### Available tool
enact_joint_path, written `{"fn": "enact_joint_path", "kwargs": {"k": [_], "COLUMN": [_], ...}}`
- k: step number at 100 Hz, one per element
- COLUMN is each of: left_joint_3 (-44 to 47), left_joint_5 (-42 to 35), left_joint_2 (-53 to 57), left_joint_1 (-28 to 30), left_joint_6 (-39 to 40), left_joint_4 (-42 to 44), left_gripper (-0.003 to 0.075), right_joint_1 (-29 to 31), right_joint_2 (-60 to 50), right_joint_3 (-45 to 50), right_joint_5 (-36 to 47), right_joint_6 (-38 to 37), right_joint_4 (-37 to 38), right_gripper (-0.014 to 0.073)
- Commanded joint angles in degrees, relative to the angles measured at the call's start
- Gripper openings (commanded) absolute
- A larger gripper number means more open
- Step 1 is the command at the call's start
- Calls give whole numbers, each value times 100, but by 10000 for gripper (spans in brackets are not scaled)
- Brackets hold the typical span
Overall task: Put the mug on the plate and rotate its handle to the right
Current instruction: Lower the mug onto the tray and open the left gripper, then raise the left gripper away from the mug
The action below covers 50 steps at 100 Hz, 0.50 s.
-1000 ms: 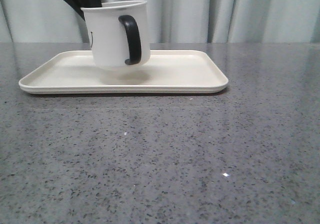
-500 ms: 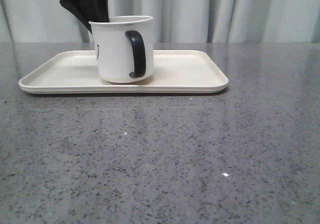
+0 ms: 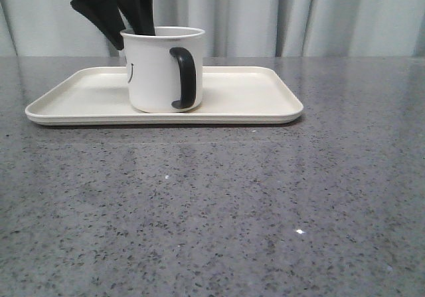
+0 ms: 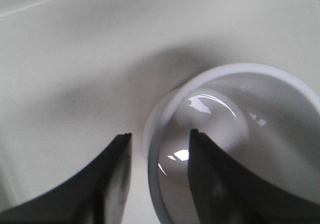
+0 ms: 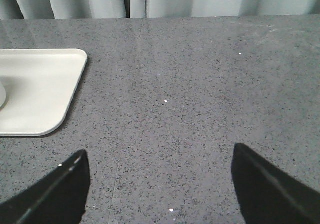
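Pale grey curtain (image 3: 299, 14) is hanging behind a speckled dark grey stone worktop (image 3: 219, 204). The plate (image 3: 252, 94) is lying flat toward the back of the worktop, left of centre in the front view.

The mug (image 3: 154, 71) is standing upright on the plate, its base flat on the plate's floor, roughly mid-plate and a little left. The handle (image 3: 185, 78) is facing the camera, turned slightly to the right side; part of the printed face is showing on the mug's left flank.

Left hand (image 3: 123, 8) is reaching down from above, behind the mug's left rim. In the left wrist view the left hand (image 4: 159, 176) is straddling the mug's (image 4: 235, 149) wall: one finger outside, one inside the cup. Small gaps are showing between both fingers and the rim, so it is parted and not pinching. The mug's inside is glossy and looks empty.

Right hand (image 5: 160, 184) is hovering over bare worktop (image 5: 200, 83), fingers spread wide, holding nothing. The plate's corner (image 5: 50, 91) is lying well off to one side of it.
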State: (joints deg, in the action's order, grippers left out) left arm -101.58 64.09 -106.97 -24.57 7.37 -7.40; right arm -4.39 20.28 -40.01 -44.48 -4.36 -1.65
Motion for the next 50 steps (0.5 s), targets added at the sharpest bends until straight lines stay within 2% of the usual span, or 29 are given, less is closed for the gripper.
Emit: {"fn": "enact_joint_path", "kwargs": {"k": [1, 20, 50], "left_joint_3": [-197, -229, -149], "left_joint_5": [-198, -273, -441], "left_joint_2": [275, 302, 1178], "left_joint_1": [-38, -38, -25], "left_joint_6": [14, 14, 14], "left_joint_4": [-69, -69, 705], "left_gripper": [391, 475, 473], "right_joint_1": [2, 2, 2], "right_joint_2": [98, 98, 98], "right_joint_3": [-192, -192, -192], "right_joint_5": [412, 387, 393], "right_joint_6": [41, 41, 41], "right_joint_4": [11, 11, 11], "right_gripper": [584, 584, 584]}}
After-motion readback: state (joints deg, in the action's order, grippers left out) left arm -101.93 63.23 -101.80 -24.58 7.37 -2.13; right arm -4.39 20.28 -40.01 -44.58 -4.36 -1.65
